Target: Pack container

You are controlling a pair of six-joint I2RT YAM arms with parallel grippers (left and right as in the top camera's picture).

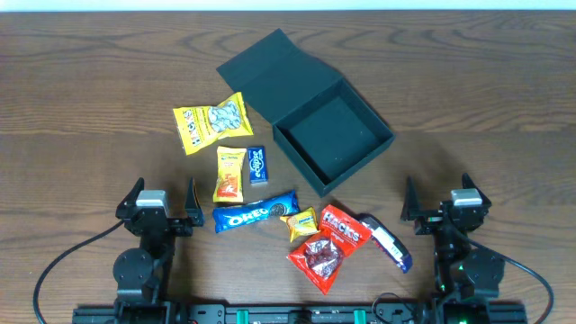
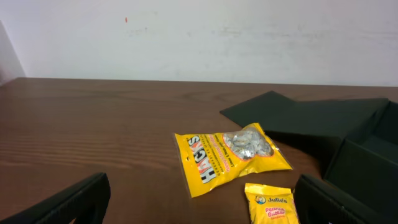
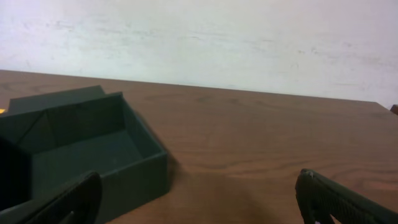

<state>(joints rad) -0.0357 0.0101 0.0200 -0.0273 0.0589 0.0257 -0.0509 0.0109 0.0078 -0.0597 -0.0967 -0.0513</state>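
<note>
Overhead, the container [image 1: 335, 137] sits just past mid-table with its lid flap thrown back to the far left. Its floor is bare, nothing packed yet. It looks like stiff, light cardboard (a nudge could slide it), so I'd steady a wall rather than pinch the flap. The left gripper [image 1: 164, 194] and right gripper [image 1: 438, 198] both gape wide, holding nothing. Loose in front lie the yellow Hacks sweets bag [image 1: 211, 123], crinkly and soft, then the Oreo pack [image 1: 255, 214], then the small blue packet [image 1: 257, 165], probably slippery.

Left wrist view: container [image 2: 364, 155] beyond right edge, peanut-butter packet [image 2: 270, 202] beyond bottom.
</note>
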